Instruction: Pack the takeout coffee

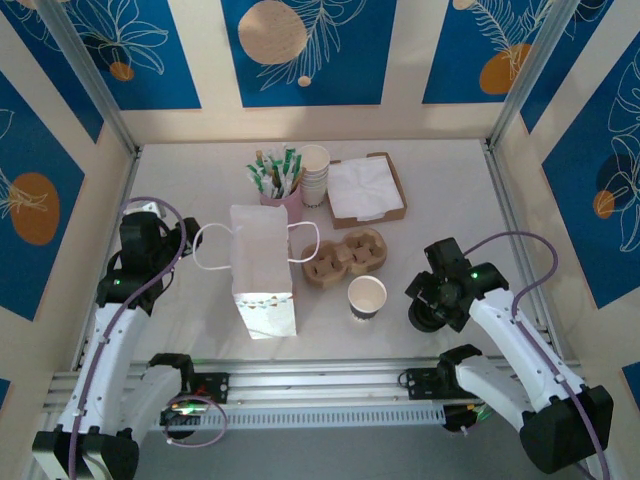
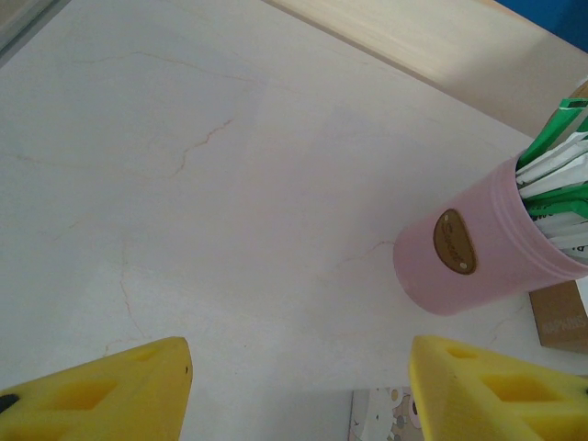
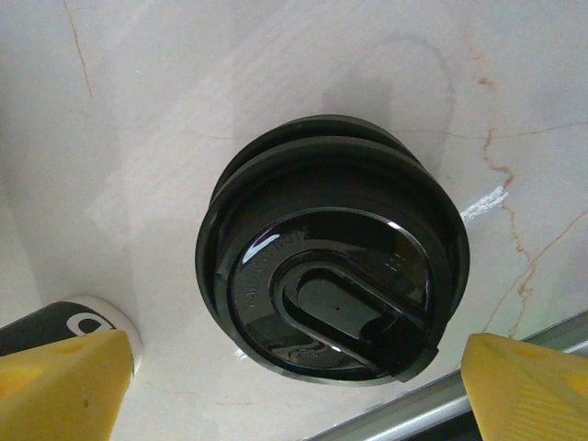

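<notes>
Toward the desk's (image 1: 180, 170) front edge, from above, the takeout coffee cup (image 1: 367, 297) is standing open-topped beside the carrier (image 1: 345, 255); the right gripper (image 1: 436, 305) is hovering over a black lid (image 1: 426, 320) by the right edge. Left wrist: the left gripper (image 2: 303, 395) is hanging released above the desk. Right wrist: the right gripper is straddling the lid, released (fingers (image 3: 64, 381) clear of it).
</notes>
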Controlling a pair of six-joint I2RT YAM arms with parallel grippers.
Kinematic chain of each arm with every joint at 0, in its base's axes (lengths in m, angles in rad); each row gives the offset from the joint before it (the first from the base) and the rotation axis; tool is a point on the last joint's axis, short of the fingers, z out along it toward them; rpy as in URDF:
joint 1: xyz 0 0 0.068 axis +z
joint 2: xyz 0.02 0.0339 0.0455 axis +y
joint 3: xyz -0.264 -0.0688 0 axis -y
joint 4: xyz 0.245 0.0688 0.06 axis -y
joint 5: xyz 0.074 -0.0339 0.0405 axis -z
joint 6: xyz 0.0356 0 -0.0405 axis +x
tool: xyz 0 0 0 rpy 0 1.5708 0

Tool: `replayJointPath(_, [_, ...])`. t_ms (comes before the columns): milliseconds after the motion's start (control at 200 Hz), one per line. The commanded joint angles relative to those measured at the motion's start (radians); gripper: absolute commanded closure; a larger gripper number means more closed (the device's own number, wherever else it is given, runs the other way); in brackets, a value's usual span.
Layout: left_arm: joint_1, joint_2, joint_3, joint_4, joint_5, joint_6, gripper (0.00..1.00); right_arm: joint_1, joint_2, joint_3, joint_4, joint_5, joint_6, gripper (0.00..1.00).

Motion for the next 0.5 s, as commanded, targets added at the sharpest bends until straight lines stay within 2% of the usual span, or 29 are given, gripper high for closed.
replayJointPath(0, [0.006,-0.012,-0.008,0.007,-0.01,-0.009,0.36,-0.008,0.006,-0.019,0.004,0.019,0.035,0.09])
replayJointPath(495, [0.006,-0.012,-0.009,0.004,-0.014,-0.007,0.36,-0.053,0.009,-0.082,0.081,-0.007,0.023,0.09])
